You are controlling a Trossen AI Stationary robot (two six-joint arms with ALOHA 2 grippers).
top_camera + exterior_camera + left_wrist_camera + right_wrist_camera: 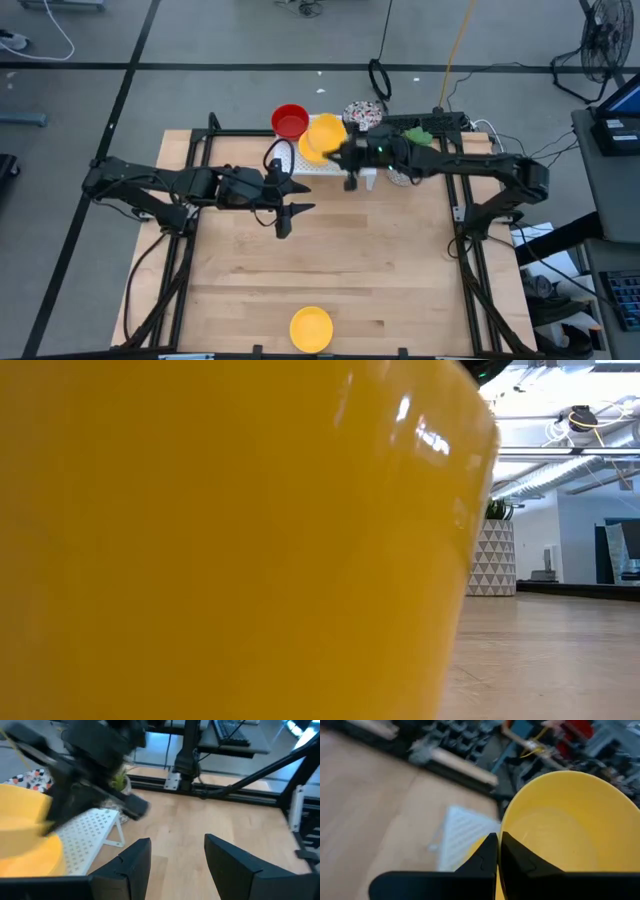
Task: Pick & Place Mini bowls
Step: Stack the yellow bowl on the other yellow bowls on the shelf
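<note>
The right claw [498, 851] pinched a glossy yellow mini bowl's [570, 827] rim; it likely needed lifting level, clear of the white perforated rack [322, 162].

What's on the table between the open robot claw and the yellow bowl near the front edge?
Nothing: in the high view, only bare wooden table lies between the left tool and the lone glossy yellow mini bowl.

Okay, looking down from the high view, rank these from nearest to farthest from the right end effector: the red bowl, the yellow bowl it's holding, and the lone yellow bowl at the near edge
1. Held yellow bowl, in the right end effector, above the white rack.
2. Red bowl, far edge, left of it.
3. Lone yellow bowl, near edge.
</note>
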